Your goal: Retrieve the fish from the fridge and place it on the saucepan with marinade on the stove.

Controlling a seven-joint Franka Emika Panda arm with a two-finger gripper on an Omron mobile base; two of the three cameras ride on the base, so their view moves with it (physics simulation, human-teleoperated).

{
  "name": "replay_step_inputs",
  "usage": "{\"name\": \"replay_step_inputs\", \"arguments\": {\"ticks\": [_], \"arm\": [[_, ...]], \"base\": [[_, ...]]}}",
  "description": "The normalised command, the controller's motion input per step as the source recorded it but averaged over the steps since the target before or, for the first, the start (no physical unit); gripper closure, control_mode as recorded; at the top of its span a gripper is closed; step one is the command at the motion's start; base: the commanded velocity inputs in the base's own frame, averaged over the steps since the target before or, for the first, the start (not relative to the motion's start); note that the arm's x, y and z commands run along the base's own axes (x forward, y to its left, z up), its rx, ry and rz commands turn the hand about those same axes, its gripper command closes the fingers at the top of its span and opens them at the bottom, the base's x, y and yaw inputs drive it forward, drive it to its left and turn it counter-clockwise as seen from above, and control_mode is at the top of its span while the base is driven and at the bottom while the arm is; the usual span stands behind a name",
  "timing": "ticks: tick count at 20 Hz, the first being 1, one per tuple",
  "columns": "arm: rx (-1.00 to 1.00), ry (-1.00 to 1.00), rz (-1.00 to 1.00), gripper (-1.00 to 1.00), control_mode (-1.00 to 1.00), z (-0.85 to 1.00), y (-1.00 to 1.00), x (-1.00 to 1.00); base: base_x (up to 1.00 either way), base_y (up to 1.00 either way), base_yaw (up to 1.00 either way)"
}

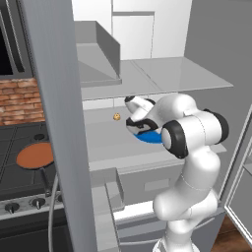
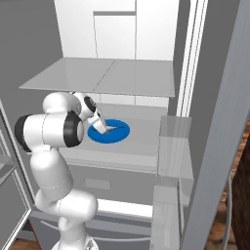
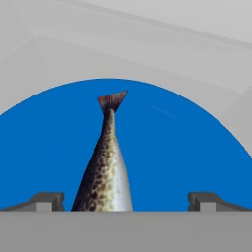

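Jaws: the gripper (image 3: 126,201) stands spread wide, holding nothing; one fingertip (image 3: 47,201) sits at 9 o'clock of the fish and the other at 3 o'clock.
Fish: the fish (image 3: 106,167) lies on the blue plate (image 3: 197,157), tail toward 12 o'clock in the hand view.
Plate: rests on a grey shelf (image 2: 141,141) inside the open fridge (image 2: 146,78).
Contact: fingertips look close above the plate; touching or not, hard to say.
Saucepan: the saucepan (image 1: 35,156) with marinade (image 1: 34,154) sits on the stove (image 1: 15,184), well apart from the fish.
Lump: a small yellow lump (image 1: 117,116) lies near the plate.
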Motion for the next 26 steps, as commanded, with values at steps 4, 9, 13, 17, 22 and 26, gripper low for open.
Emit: {"name": "replay_step_inputs", "arguments": {"ticks": [4,9,13,17,22,26], "arm": [[0.0,0.01,0.0,-1.0,-1.0,0.0,0.0,0.0],[0.0,0.0,0.0,-1.0,-1.0,0.0,0.0,0.0],[0.0,0.0,0.0,-1.0,-1.0,0.0,0.0,0.0],[0.0,0.0,0.0,-1.0,-1.0,0.0,0.0,0.0],[0.0,0.0,0.0,-1.0,-1.0,0.0,0.0,0.0],[0.0,0.0,0.0,-1.0,-1.0,0.0,0.0,0.0]], "base": [[0.0,0.0,0.0],[0.0,0.0,0.0],[0.0,0.0,0.0],[0.0,0.0,0.0],[0.0,0.0,0.0],[0.0,0.0,0.0]]}}
